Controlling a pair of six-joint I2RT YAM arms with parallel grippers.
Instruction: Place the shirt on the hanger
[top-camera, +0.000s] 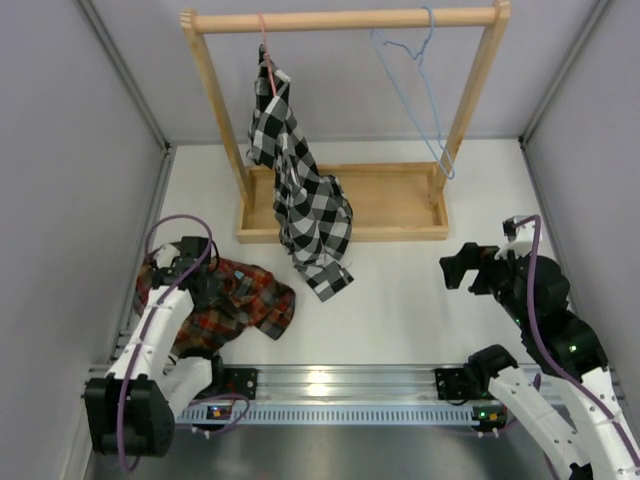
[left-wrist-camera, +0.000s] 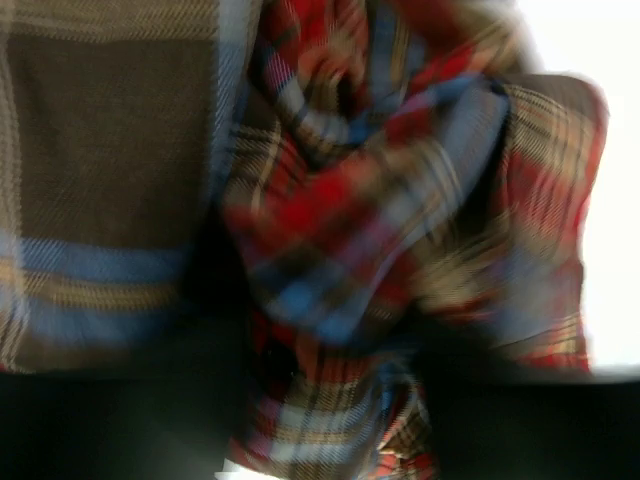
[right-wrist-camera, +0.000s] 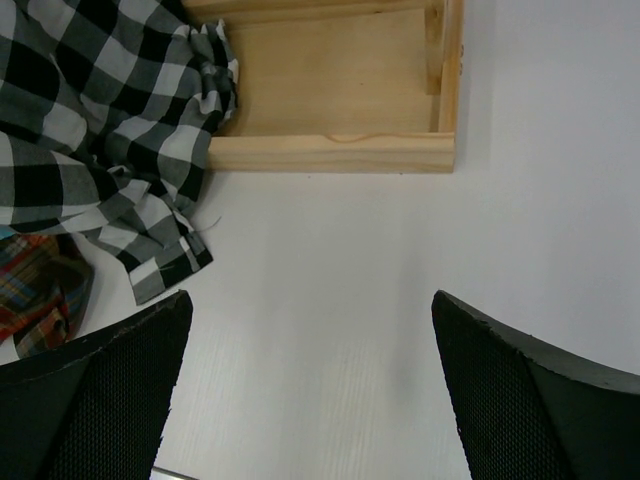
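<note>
Shirt fills the left wrist view, crumpled on the desk front-left. Left end effector is right on it, can't tell its grip. Right end effector is wide open and empty, and nearer the hanger at back-right.

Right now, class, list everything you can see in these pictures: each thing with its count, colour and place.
plaid shirt: one, red, orange and dark blue, crumpled on the table at the left
checked shirt: one, black and white, hanging from the rail, its hem on the table
pink-red hanger: one, on the rail, carrying the checked shirt
light-blue hanger: one, bare wire, on the right of the rail
wooden rack: one, pale wood, at the far side
table: one, white
left gripper: one, black, down on the plaid shirt; jaws unclear
right gripper: one, black, open, above bare table at the right
</note>
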